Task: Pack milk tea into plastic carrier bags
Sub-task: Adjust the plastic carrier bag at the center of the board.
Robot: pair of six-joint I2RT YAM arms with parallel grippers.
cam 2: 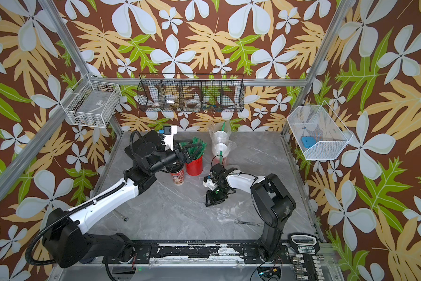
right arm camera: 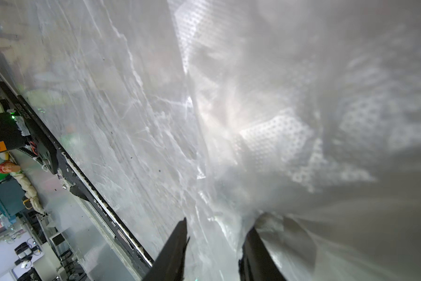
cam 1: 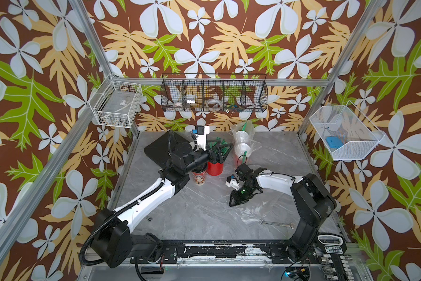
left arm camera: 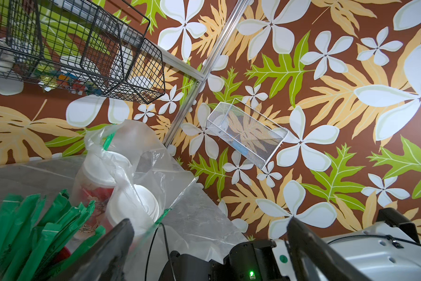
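Two white-lidded milk tea cups (cam 1: 243, 148) (left arm camera: 95, 185) stand at the back inside an upright clear carrier bag (cam 1: 238, 129) (left arm camera: 141, 141). A black-lidded red cup (cam 1: 199, 177) (cam 2: 177, 176) stands on the table under my left forearm. My left gripper (cam 1: 219, 153) (left arm camera: 209, 233) hovers wide open over the straws and holds nothing. A second clear bag (cam 1: 255, 214) (right arm camera: 302, 121) lies flat on the table's right half. My right gripper (cam 1: 231, 203) (right arm camera: 219, 223) points down at that bag's near edge. Its jaws stand apart, and film drapes over one finger (right arm camera: 260, 243).
A red mesh pot (cam 1: 215, 167) of green straws (left arm camera: 34, 231) sits beside the black-lidded cup. A black tray (cam 1: 158, 146) lies back left. A spanner (cam 1: 275, 223) rests front right. Wire baskets (cam 1: 214, 97) hang on the walls.
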